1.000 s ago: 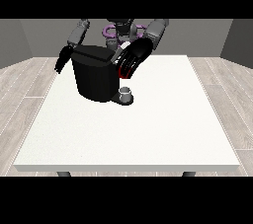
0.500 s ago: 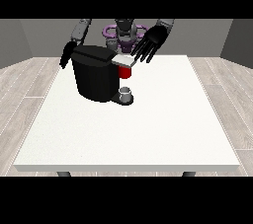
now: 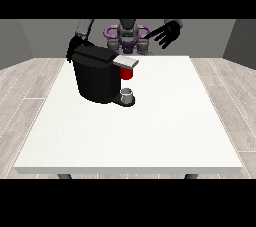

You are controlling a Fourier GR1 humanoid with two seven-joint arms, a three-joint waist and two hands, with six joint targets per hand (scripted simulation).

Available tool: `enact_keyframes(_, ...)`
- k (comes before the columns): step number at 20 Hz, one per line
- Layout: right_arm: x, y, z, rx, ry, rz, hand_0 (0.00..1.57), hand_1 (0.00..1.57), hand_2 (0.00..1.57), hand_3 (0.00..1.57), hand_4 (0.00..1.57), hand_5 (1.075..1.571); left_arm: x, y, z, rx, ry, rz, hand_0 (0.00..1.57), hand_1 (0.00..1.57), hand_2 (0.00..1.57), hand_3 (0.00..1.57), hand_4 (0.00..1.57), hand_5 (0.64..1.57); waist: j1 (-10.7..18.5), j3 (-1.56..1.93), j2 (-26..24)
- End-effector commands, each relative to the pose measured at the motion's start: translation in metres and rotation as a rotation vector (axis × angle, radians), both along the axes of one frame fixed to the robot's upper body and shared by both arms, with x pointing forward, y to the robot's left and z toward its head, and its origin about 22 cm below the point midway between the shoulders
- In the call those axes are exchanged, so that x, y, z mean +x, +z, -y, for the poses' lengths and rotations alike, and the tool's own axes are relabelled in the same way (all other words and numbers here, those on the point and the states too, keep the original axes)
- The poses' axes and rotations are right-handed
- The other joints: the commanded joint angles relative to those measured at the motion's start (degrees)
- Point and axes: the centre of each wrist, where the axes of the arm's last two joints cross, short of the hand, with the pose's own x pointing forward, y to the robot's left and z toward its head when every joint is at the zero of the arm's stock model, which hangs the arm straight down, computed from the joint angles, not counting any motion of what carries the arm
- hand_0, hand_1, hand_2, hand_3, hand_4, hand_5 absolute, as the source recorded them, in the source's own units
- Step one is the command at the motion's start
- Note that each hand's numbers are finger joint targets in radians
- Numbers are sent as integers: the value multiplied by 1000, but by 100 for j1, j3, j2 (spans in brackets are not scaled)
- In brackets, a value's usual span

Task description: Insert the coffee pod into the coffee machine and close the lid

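Hand at view's right [image 3: 168, 34] raised, fingers spread, well apart from coffee machine [image 3: 97, 73]; lid [image 3: 127, 61] down.

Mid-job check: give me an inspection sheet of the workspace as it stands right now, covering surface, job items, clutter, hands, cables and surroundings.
Surface: large white table, flat, no spills seen.
Job's things: black coffee machine stands upright on the table's far left part; its grey lid lies flat over a red part, seemingly closed; a small grey cup sits on the machine's base under the lid. Whether the pod is inside cannot be seen.
Clutter: nothing seen.
Hands: the hand at the view's right is raised above the table's far edge, fingers spread, holding nothing; the hand at the view's left is behind the machine, mostly hidden.
Cables: nothing seen.
Surroundings: wood-look floor, grey walls.
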Motion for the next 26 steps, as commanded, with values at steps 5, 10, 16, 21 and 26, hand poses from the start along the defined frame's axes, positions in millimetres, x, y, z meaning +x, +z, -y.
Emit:
enact_keyframes(5,-31,-14,25,29,-1,-50,0,0,0,0,0,1571,-77,-138,5,-327,54,-328,0,0,0,0,421,1571,746,12,-1493)
enact_keyframes(10,13,42,-6,78,182,68,0,0,0,0,0,1571,-85,-143,-9,-316,106,-365,0,0,0,0,389,1571,824,11,-1524)
enact_keyframes(16,24,51,2,-11,223,129,0,0,0,0,251,1571,-96,-149,8,-403,54,-355,0,0,0,0,353,1571,1289,16,-1319)
enact_keyframes(21,40,81,33,32,158,146,0,0,0,0,0,1571,-103,-133,2,-390,52,-324,0,0,0,0,385,1571,1367,16,-1145)
enact_keyframes(26,62,95,35,80,170,131,0,0,0,0,0,1571,-101,-116,19,-414,75,-255,0,0,0,0,366,1571,1415,16,-707)
